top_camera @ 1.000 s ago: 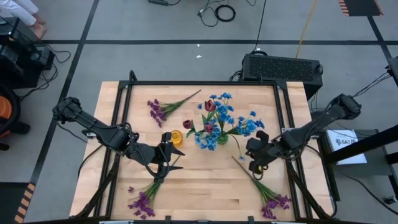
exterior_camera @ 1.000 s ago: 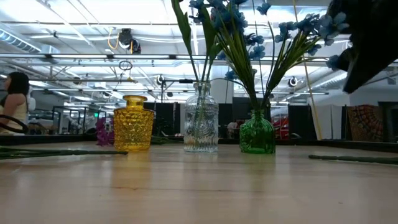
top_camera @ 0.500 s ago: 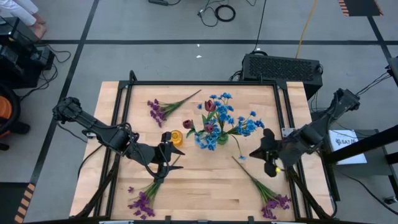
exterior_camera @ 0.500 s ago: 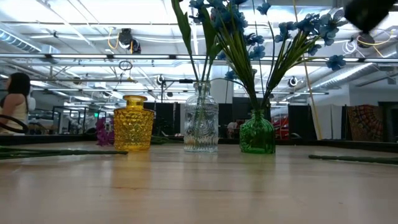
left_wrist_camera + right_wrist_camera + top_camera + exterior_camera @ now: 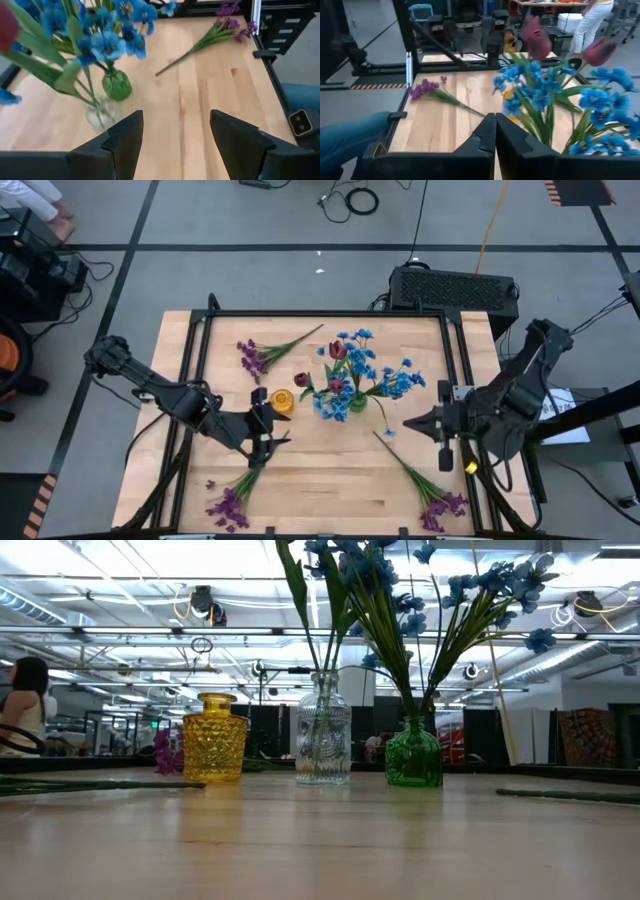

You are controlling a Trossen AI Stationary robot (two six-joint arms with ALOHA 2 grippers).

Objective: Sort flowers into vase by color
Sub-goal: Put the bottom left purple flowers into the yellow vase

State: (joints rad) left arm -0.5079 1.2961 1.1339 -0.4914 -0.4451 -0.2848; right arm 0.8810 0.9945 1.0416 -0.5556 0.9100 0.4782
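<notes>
Left gripper [image 5: 268,432] spread wide above the purple flowers [image 5: 232,498] on the surface [image 5: 330,470], beside the yellow vase [image 5: 283,401]. Right gripper [image 5: 441,418] pinched together, empty, off by the edge. Could easily clip that vase while reaching down, or just pinch leaves instead of stem.

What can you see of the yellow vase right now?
The yellow vase is a small squat amber bottle, apparently glass, with a diamond-cut surface and short ribbed neck. It stands upright on the wooden table, leftmost of three vases in the low view, apart from the clear one. No stems are in it. The left gripper, open, sits close by.
</notes>
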